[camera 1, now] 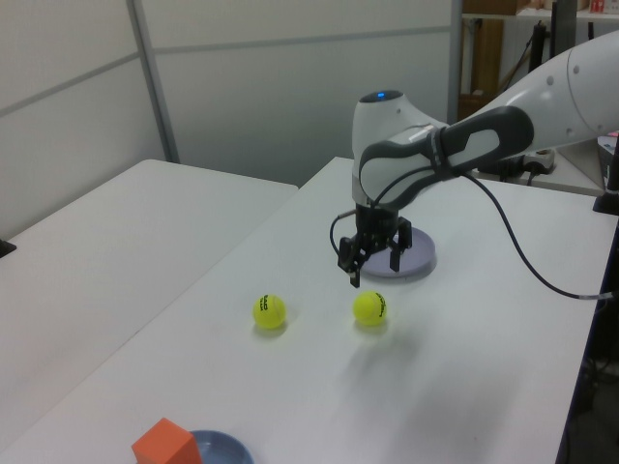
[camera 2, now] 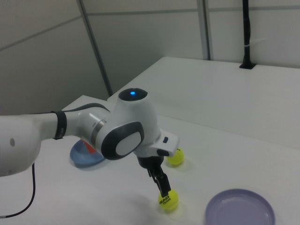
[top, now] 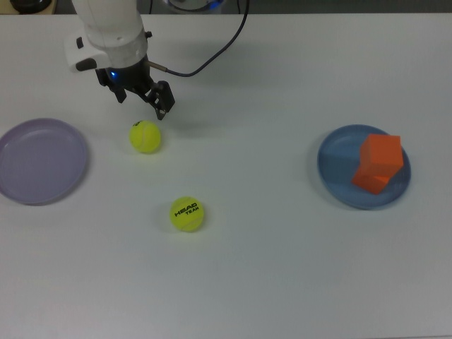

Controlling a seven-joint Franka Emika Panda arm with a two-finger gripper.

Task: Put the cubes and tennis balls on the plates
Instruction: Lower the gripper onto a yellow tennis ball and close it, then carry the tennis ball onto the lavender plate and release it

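The jaws are standing wide and empty as the gripper [top: 140, 99] is hovering beside one tennis ball [top: 145, 136], readying a grasp; the lavender plate [top: 42, 161] is waiting by the tabletop's edge at the top view's left.

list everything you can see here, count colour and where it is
tennis balls: two, yellow-green; both on the bare table, one just below the gripper in the top view, the other lettered "HEAD TEAM", nearer the top view's bottom
cubes: two, orange; stacked askew on the blue plate
plates: two; lavender at the top view's left, empty; blue at the top view's right
table: one, white
cable: one, dark; runs from the arm
gripper: one, black, open; above the table beside the upper ball
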